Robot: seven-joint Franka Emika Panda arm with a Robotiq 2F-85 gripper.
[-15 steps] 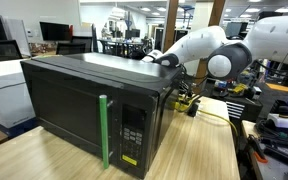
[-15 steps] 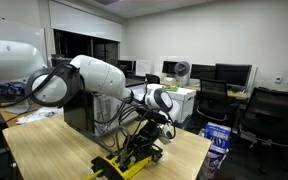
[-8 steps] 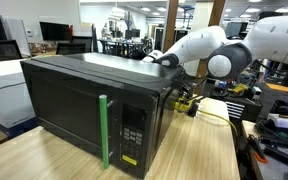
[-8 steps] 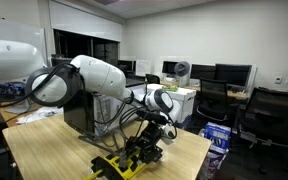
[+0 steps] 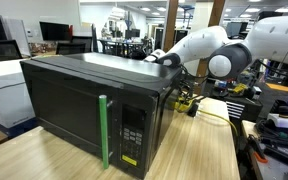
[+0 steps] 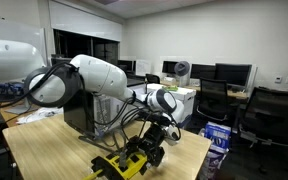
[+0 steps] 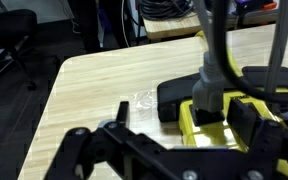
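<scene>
My gripper [image 6: 150, 150] hangs low over the wooden table [image 6: 54, 150] behind a black microwave [image 5: 89, 105], right above a yellow and black power strip [image 6: 121, 166]. In the wrist view the gripper [image 7: 184, 112] stands open. One finger [image 7: 121, 109] is over bare table on the left and the other [image 7: 248, 118] is over the yellow strip [image 7: 219, 128]. A grey plug [image 7: 208, 85] with its cable sits in the strip between the fingers, and neither touches it. In an exterior view the microwave hides the gripper; only the arm [image 5: 219, 50] shows.
The microwave has a green handle [image 5: 104, 130] on its door. Cables [image 6: 124, 125] run from the microwave's back to the strip. Office chairs [image 6: 274, 110], monitors and a blue box [image 6: 216, 135] stand beyond the table edge. A clear plastic scrap [image 7: 142, 100] lies on the table.
The jaws have opened from shut around the grey plug. The gripper has shifted slightly over the yellow strip; the arm has otherwise kept its place.
</scene>
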